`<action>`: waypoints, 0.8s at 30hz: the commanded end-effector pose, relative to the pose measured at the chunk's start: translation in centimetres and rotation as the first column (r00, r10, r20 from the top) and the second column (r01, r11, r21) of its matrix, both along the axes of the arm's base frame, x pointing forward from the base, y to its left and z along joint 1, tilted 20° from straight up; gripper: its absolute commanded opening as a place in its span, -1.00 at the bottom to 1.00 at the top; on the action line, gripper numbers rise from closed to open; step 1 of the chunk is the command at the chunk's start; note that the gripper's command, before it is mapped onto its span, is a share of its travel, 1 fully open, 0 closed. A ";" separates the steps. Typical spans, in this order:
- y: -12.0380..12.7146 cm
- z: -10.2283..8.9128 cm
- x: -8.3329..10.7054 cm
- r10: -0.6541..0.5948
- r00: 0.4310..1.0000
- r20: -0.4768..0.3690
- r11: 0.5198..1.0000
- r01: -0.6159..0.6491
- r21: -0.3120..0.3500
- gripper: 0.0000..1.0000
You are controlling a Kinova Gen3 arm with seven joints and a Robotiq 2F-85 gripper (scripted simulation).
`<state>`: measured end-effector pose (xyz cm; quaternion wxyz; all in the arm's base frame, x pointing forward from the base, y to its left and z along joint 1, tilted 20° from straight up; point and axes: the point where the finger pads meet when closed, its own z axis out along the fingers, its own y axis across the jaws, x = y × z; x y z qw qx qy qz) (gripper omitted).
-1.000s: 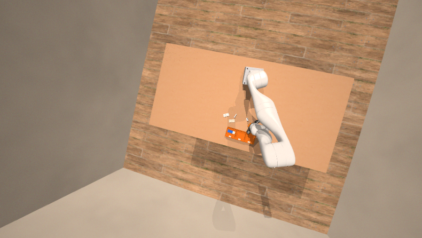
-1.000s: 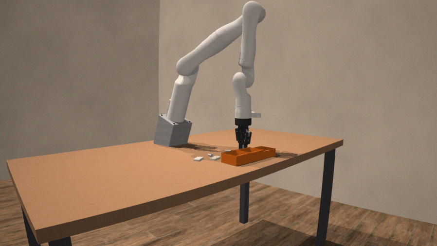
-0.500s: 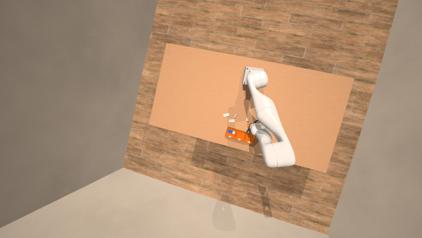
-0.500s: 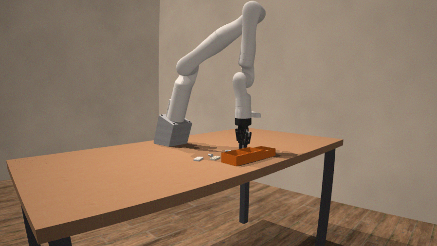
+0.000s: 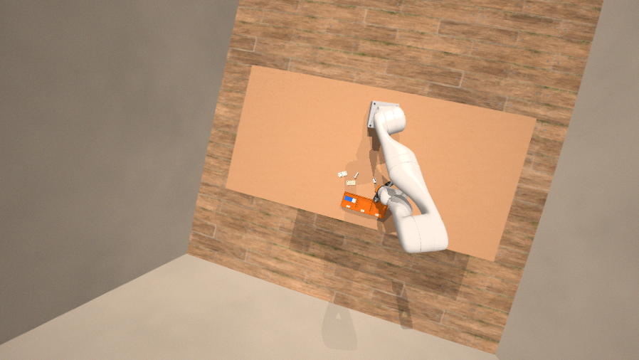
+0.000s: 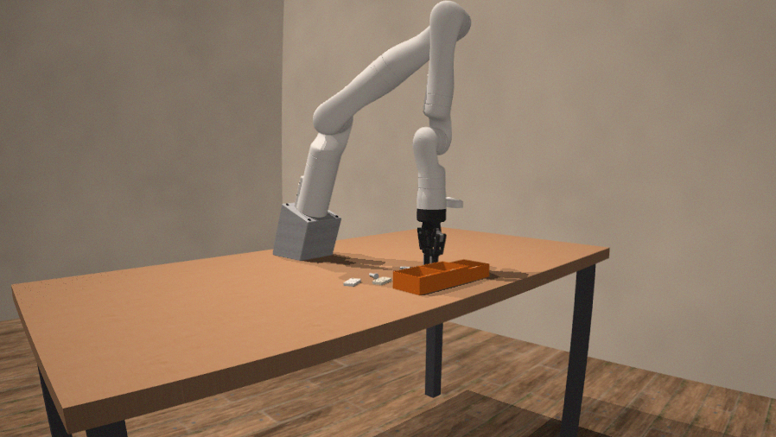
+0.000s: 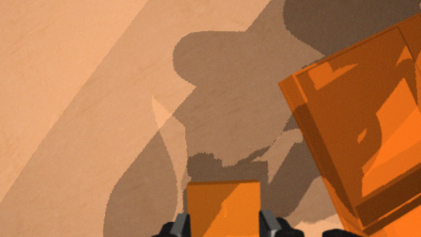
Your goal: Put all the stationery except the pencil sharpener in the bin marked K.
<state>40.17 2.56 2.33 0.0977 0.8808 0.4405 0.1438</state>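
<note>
My gripper (image 7: 225, 222) is shut on an orange rectangular block (image 7: 224, 207), which fills the space between the fingers in the wrist view. The gripper stands low over the table just behind the orange bin (image 6: 441, 275), as the exterior view shows (image 6: 431, 254). The bin (image 5: 363, 204) has several compartments and lies near the table's front edge; one end compartment shows in the wrist view (image 7: 366, 136) at the right. A blue thing (image 5: 349, 199) lies in the bin's left end compartment. I cannot read any bin letters.
Small white things lie on the table left of the bin: two flat pieces (image 5: 341, 173) (image 5: 350, 182) and two thin ones (image 5: 356, 175) (image 5: 373, 180). The arm's grey base (image 5: 380, 112) stands at the table's back. The table edge runs close in front of the bin.
</note>
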 end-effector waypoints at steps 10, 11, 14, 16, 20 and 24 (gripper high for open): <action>0.2 3.2 -1.3 0.002 1.000 -0.002 1.000 -0.002 0.000 -0.30; 0.3 3.5 -1.4 0.002 1.000 -0.002 1.000 -0.002 0.000 -0.30; 0.3 4.4 -1.8 0.001 1.000 -0.002 1.000 -0.001 0.001 -0.30; 0.3 5.1 -2.0 -0.001 1.000 -0.002 1.000 0.001 0.002 -0.30; 0.4 5.4 -1.9 -0.007 1.000 0.001 1.000 0.007 0.005 -0.30; 0.4 5.4 -1.9 -0.006 1.000 0.001 1.000 0.006 0.005 -0.30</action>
